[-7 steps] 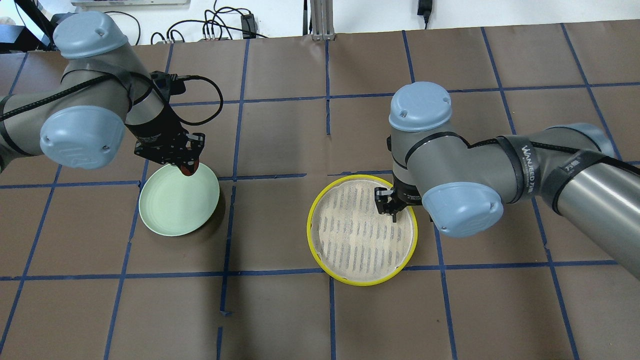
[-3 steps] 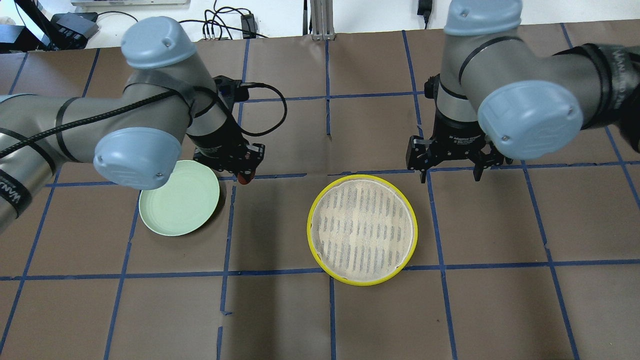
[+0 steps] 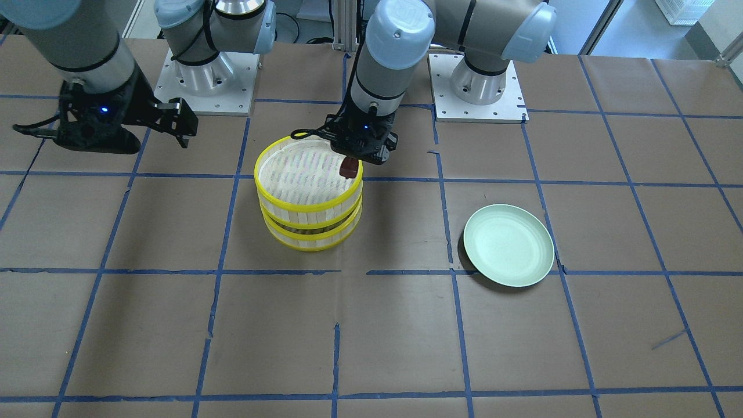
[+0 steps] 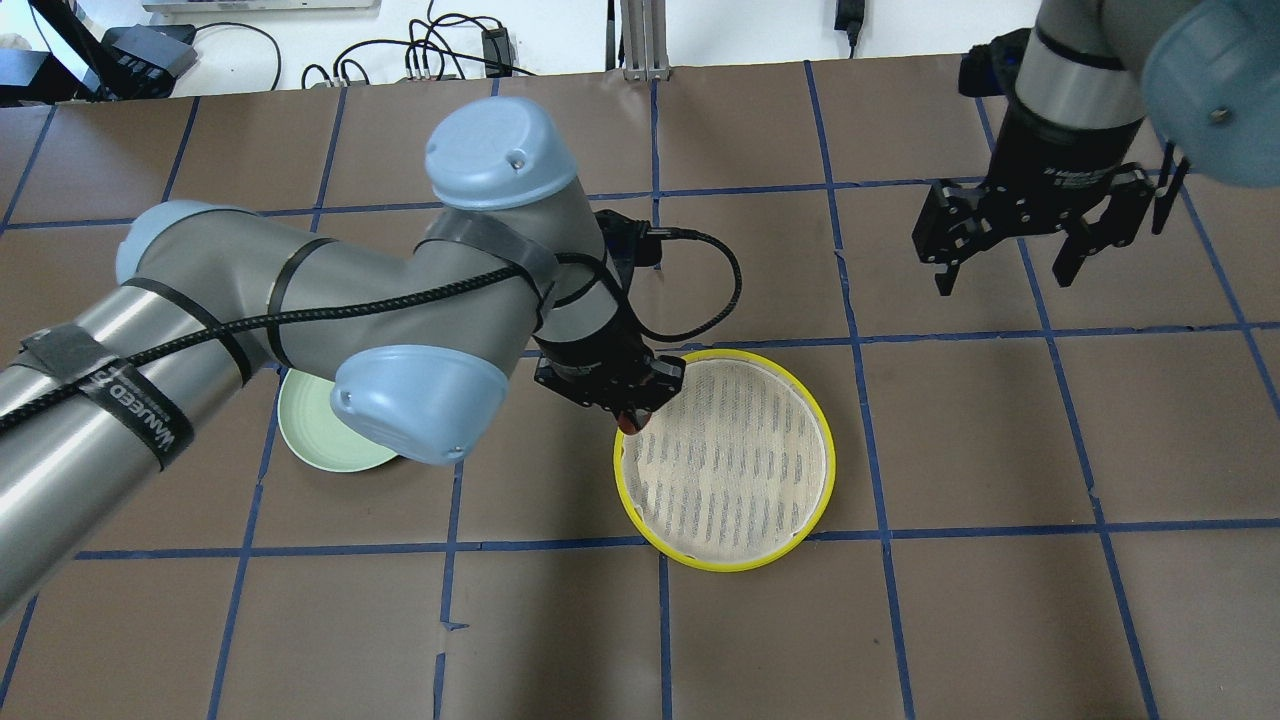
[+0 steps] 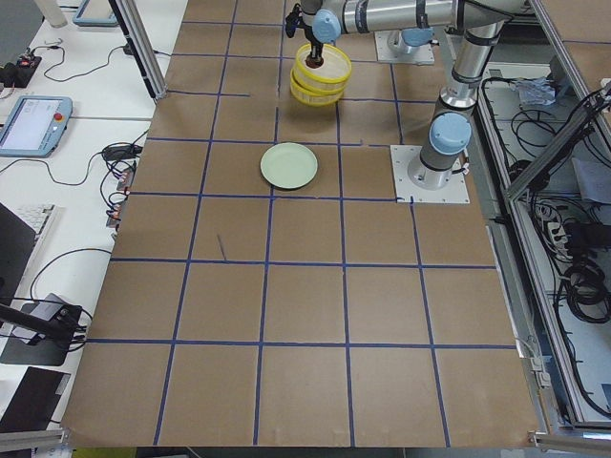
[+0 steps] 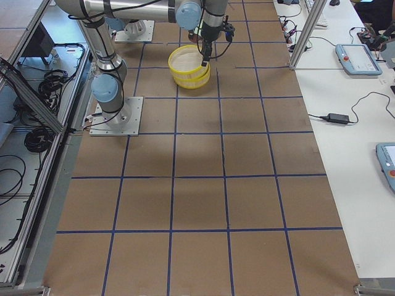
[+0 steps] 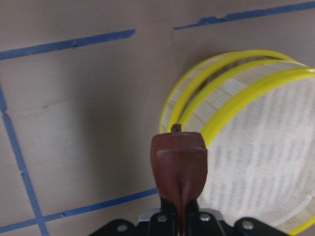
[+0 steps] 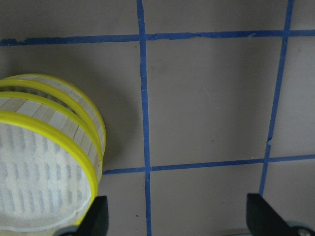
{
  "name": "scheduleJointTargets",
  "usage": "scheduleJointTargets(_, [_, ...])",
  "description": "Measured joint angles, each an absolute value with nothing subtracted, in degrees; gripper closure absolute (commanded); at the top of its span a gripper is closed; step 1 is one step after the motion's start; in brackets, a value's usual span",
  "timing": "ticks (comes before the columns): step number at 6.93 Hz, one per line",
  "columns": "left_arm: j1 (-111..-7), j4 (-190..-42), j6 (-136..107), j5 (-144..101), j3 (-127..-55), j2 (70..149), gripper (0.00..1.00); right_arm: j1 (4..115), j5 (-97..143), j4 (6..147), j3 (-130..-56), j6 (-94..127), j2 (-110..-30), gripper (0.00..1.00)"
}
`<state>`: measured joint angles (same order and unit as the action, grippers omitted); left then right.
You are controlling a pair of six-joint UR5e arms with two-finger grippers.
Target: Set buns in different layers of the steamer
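Blocky reddish-brown bun (image 7: 178, 164) at the steamer's (image 3: 310, 223) rim
Left gripper (image 4: 632, 418) pinches the smooth bun just above the top tray's (image 4: 829, 462) yellow rim; slatted pale sides, white woven floor. Right gripper (image 4: 1005, 280) gapes wide, empty.

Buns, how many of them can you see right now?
1: the reddish-brown bun, held in the left gripper at the top steamer layer's rim. Another bun may be hidden inside the lower layer.

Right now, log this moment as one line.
left gripper: shut on reddish-brown bun | bun: over rim of top steamer layer, not released | right gripper: open, off to the side
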<state>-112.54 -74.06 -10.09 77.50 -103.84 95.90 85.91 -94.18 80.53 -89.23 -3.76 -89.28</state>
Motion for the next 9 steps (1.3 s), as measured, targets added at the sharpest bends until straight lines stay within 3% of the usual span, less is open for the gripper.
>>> scheduleJointTargets(1, [-113.9,-73.6,-11.6,76.1,-103.8,96.3,0.82,84.8,-93.6,78.5,-86.3,-5.1,-89.6,0.00])
scheduleJointTargets(2, [-114.6,-72.6,-13.3,75.3,-103.7,97.5,0.12,84.4,-93.3,77.7,-84.4,-5.6,-90.3,0.00])
scheduleJointTargets(3, [-115.1,-71.6,-15.0,74.4,-103.7,99.0,0.05,84.3,-93.2,77.6,-83.6,-5.7,-91.0,0.00])
scheduleJointTargets(5, [-115.4,-72.2,-16.2,73.5,-103.1,99.8,0.00,84.4,-93.4,77.6,-83.6,-5.4,-91.4,0.00])
scheduleJointTargets(9, [-114.1,-87.2,-15.9,82.8,-92.0,98.5,0.00,84.6,-93.6,77.7,-83.7,-4.9,-91.5,0.00])
